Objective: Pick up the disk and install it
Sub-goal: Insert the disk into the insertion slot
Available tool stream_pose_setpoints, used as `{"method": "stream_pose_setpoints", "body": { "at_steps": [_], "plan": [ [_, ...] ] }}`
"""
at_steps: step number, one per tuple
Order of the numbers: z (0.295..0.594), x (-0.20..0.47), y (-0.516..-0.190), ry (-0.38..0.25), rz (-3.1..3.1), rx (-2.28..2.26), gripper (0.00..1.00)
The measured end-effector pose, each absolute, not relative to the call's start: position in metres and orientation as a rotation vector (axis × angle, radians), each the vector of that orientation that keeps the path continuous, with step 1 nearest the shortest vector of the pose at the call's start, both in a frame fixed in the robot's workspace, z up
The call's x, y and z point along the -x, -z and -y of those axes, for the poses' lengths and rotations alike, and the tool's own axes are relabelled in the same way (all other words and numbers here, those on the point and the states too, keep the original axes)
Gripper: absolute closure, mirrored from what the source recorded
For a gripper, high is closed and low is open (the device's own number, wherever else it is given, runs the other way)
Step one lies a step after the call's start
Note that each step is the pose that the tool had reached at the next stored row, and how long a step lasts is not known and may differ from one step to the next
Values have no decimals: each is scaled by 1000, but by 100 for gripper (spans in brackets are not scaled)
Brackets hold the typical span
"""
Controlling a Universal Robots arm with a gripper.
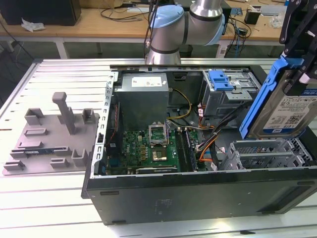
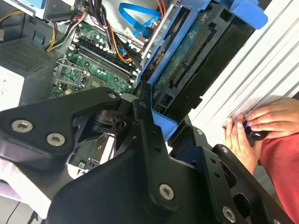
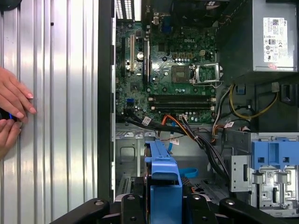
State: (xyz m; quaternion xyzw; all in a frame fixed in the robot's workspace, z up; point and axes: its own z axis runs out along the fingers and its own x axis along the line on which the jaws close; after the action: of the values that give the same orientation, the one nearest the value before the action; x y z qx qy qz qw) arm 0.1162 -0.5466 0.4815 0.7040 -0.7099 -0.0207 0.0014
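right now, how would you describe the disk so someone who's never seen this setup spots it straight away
Find the open computer case lying on the ribbed metal table. Over its end at the exterior view's right, the gripper holds the disk tilted. It is a flat silver drive with a blue-and-white label and blue rail frame, unlike the blue latch fixed inside the case.

Probably lab: cluttered workbench [image 1: 106, 25], robot arm [image 1: 185, 25]

Noted blue-railed disk [image 3: 164, 179] clamped in gripper [image 3: 162, 207] over open case [image 3: 105, 116], motherboard [image 3: 168, 79] and cables [image 3: 205, 140] inside, blue latch [image 3: 273, 158] nearby, person's hands [image 3: 14, 100] resting on ribbed table [image 3: 60, 116] outside.
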Motion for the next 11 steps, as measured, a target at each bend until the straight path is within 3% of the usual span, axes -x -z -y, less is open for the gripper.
{"method": "stream_pose_setpoints", "body": {
  "at_steps": [11],
  "plan": [
    [547,-116,-477,65,2228,-2210,63]
  ]
}}
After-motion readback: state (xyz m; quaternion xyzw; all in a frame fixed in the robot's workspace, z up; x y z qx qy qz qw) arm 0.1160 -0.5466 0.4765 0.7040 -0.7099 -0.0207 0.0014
